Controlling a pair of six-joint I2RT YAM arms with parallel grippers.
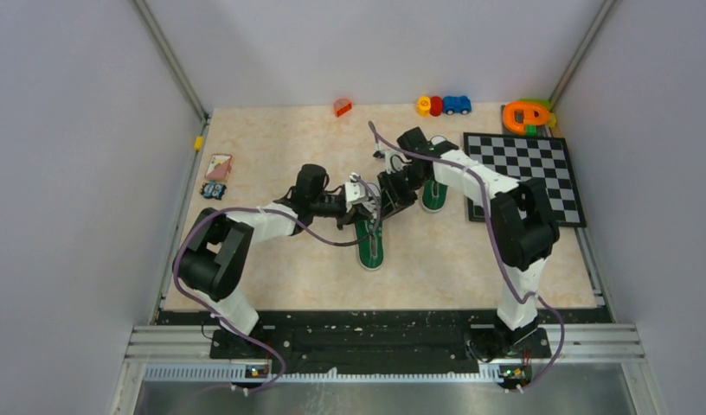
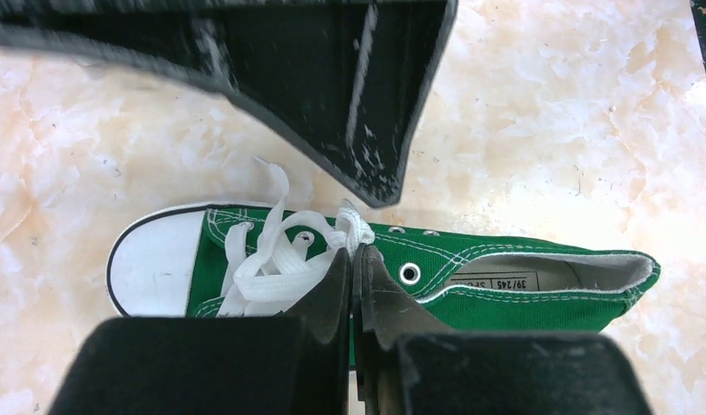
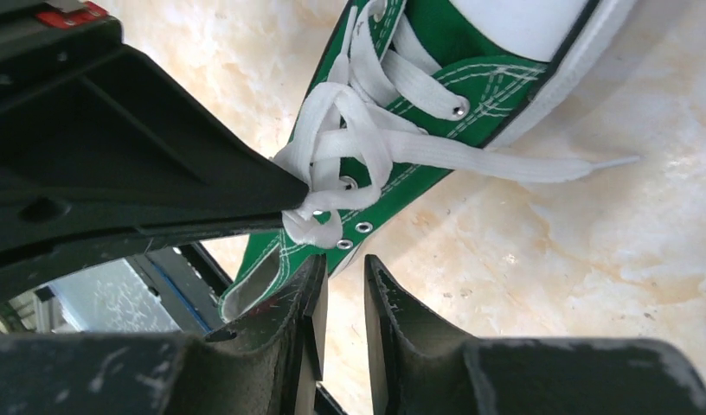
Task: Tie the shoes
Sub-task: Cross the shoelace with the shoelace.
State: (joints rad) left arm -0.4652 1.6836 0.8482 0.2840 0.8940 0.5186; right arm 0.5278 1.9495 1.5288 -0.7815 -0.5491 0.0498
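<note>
One green shoe [image 1: 372,246] with a white toe cap lies mid-table, its toe toward the back edge. The other shoe [image 1: 433,199] sits just right of it, partly under the right arm. My left gripper [image 2: 356,251] is shut, and a bunched piece of the white lace [image 2: 354,226] is pinched at its tips above the eyelets. In the top view the left gripper [image 1: 367,207] hovers over the near shoe's lacing. My right gripper [image 3: 343,264] stands slightly open with nothing between its fingers, just beside the shoe [image 3: 436,86]. One loose lace end [image 3: 540,166] trails onto the table.
A checkerboard mat [image 1: 527,173] lies at the right. Small toys [image 1: 443,105] line the back edge, with an orange and green toy [image 1: 527,115] in the back right corner. A card [image 1: 218,166] and a small blue item [image 1: 214,191] sit at the left edge.
</note>
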